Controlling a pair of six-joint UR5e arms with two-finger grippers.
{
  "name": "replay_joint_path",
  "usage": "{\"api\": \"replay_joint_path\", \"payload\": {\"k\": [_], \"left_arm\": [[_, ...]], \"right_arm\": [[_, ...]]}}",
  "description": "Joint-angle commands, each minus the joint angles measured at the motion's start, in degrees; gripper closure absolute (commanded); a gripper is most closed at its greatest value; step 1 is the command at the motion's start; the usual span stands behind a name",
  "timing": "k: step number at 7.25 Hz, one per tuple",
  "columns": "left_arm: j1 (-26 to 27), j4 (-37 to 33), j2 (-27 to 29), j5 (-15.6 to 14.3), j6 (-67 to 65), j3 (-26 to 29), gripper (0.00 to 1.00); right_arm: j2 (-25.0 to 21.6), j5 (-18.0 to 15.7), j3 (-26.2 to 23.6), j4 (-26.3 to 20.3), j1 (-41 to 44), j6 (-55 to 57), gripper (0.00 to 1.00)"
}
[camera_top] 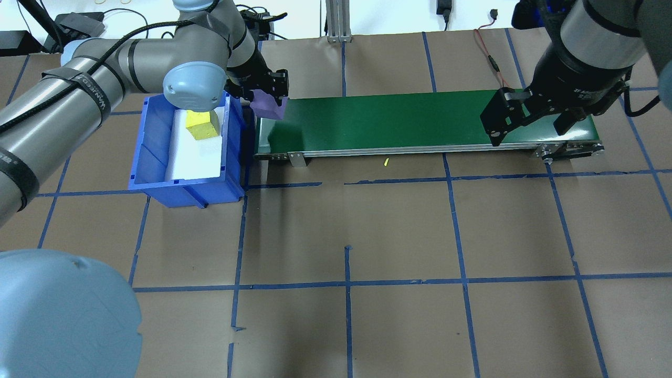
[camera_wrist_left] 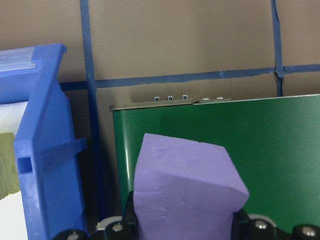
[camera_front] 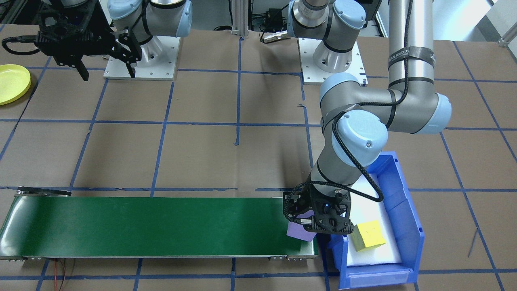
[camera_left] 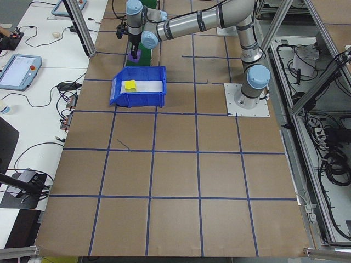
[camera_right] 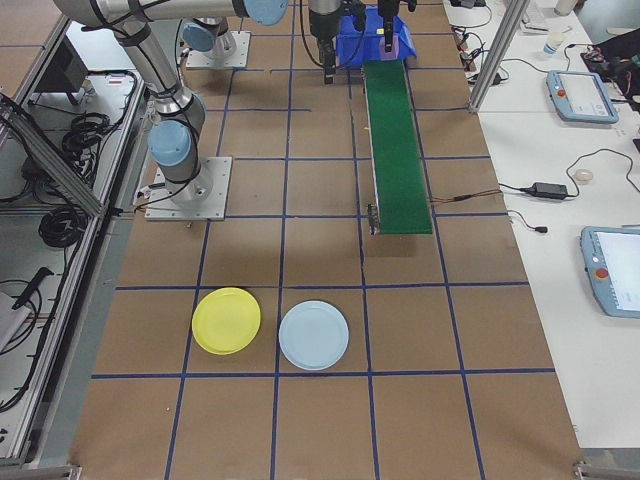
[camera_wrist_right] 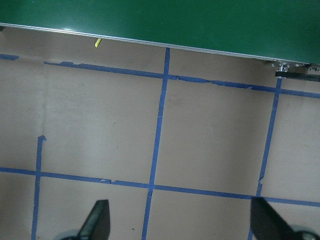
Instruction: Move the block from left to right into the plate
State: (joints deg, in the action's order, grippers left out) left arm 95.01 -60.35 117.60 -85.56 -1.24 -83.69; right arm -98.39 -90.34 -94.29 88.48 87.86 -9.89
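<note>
Left wrist-mounted view shows the left pincer [camera_wrist_left: 185, 227] clamped on a purple foam block [camera_wrist_left: 187, 187], held just over the near end of the green conveyor belt [camera_wrist_left: 250, 145], beside the blue plastic bin [camera_wrist_left: 47, 165]. Risk – released too near that end edge, the block could tip off. The right pincer [camera_wrist_right: 180, 225] hangs spread apart; the round bright-yellow plastic plate [camera_right: 226, 320] sits well apart on the counter [camera_top: 399, 236].

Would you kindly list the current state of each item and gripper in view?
Left gripper: shut on purple block, at the conveyor's end.
Purple block: held above the belt.
Right gripper: open, empty.
Yellow block: lying in the blue bin.
Yellow plate: empty.
Pale blue plate: empty.
</note>
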Motion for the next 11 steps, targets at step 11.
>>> {"api": "replay_joint_path", "payload": {"k": [11], "left_arm": [[1.85, 1.55, -1.84, -0.49, -0.07, -4.29, 0.0]], "right_arm": [[-0.31, 0.16, -0.28, -0.15, 0.03, 0.04, 0.0]]}}
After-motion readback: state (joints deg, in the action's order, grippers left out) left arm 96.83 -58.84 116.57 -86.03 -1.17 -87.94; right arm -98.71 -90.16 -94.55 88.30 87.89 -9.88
